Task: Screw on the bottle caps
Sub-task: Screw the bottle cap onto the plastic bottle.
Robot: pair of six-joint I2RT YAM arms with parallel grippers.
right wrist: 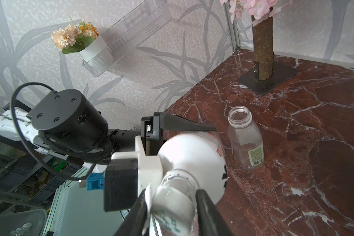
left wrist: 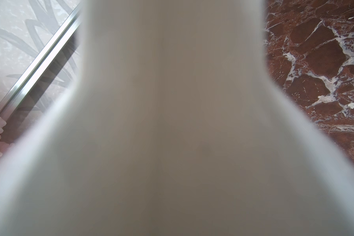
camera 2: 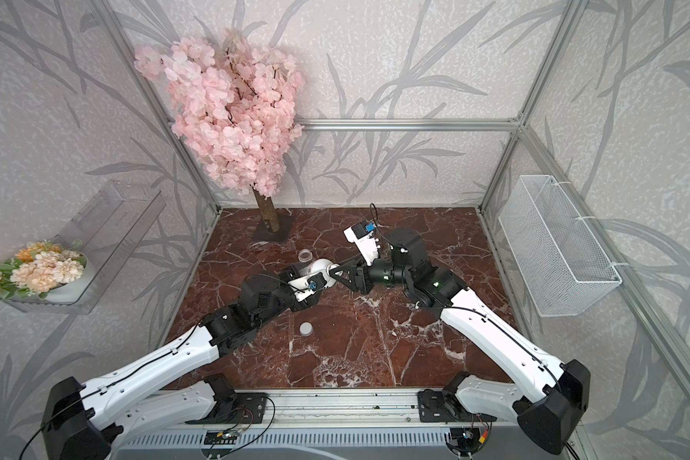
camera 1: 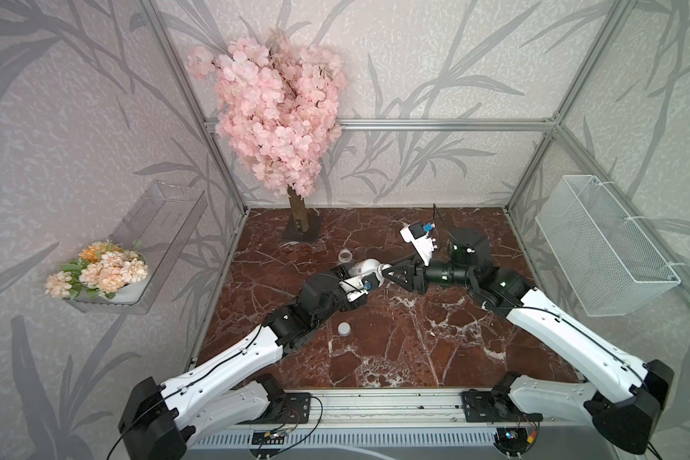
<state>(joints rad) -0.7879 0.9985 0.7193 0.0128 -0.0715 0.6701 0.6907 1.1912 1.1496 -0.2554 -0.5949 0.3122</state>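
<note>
1. The pink blossom tree (camera 1: 279,119) stands on a dark plate at the back of the red marble surface (camera 1: 435,350); every place below is given from it.
2. The clear bottle (right wrist: 244,137) stands upright and uncapped near the tree's base, on the side toward the arms. It has a small green label with a barcode low on its side.
3. The white bottle (right wrist: 192,155) is just beyond the clear bottle as seen from the tree. It is held on its side, neck pointing at the right arm, with dark characters and a red mark on its wrap.
4. The left gripper (camera 1: 355,275) is clamped partway closed around the white bottle's body. One black finger lies along the side of the bottle that faces the tree, and the other finger is hidden behind the bottle.
5. In the left wrist view the bottle's blurred white body fills nearly the whole frame.
6. The printed cap (right wrist: 172,206), white with small green print, sits on the white bottle's neck.
7. The right gripper (right wrist: 173,194) is narrowed onto this cap, one black finger against each side.
8. The plain cap (camera 1: 343,328) lies alone on the surface in both top views, well apart from the tree and beyond the left arm from it.
</note>
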